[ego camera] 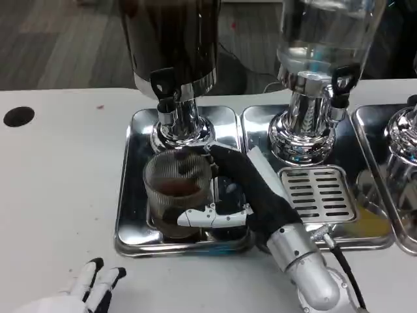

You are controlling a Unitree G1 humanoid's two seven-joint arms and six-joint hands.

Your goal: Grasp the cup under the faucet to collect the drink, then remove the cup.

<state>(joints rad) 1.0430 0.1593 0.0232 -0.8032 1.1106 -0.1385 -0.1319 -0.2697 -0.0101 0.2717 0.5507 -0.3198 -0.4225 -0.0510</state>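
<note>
Evidently the ribbed clear glass cup [177, 195], partly filled under the black faucet [164, 88], is gripped by the right hand [251, 189]; level lifting away is called for next, while the left hand [91, 287], fingers loosely spread, holds nothing.

Silver right forearm [306, 264] trails a black cable [345, 274]; white-and-black fingers [98, 280].

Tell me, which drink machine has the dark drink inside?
The left dispenser, above the cup the right hand holds. The middle dispenser looks clear.
</note>
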